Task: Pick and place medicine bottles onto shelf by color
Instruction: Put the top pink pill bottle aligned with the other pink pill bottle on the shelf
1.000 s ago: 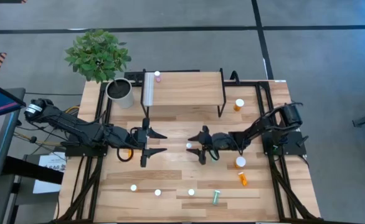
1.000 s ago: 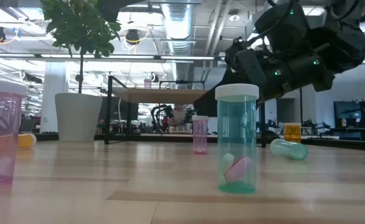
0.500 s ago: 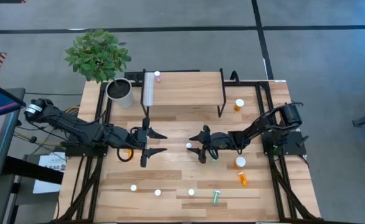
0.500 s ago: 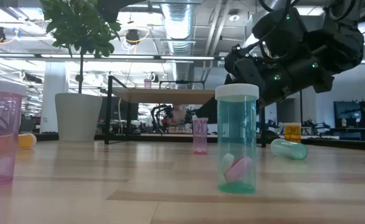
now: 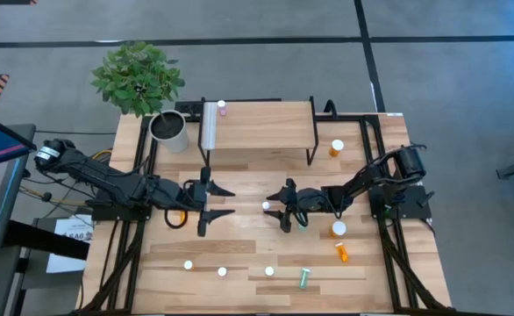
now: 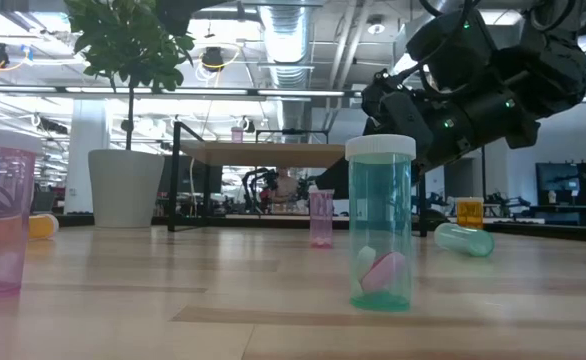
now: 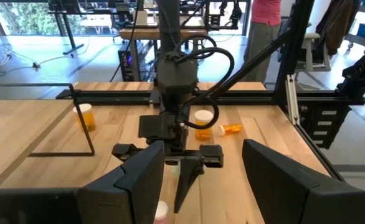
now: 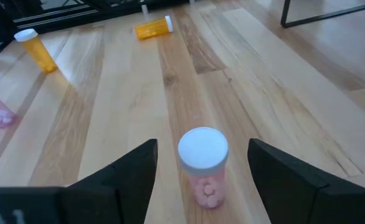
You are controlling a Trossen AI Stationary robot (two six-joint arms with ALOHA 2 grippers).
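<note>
From the right wrist view, a pink pill bottle [image 8: 202,165] stands upright on the tabletop [image 8: 282,106], directly between the spread fingers [image 8: 117,177] of the right gripper [image 5: 277,204]; nothing is gripped. To grasp well, I judge the jaws should straddle the body below the white cap, centred, then close squarely so it doesn't tip. The left gripper [image 5: 215,201] waits opposite, fingers apart and empty. Farther back, the shelf [image 5: 261,127] carries one pink bottle [image 5: 222,109] near its white strip, the likely destination.

Pale wood-grain table [image 5: 239,254] (satin sheen); translucent plastic teal vial [image 6: 380,222].
</note>
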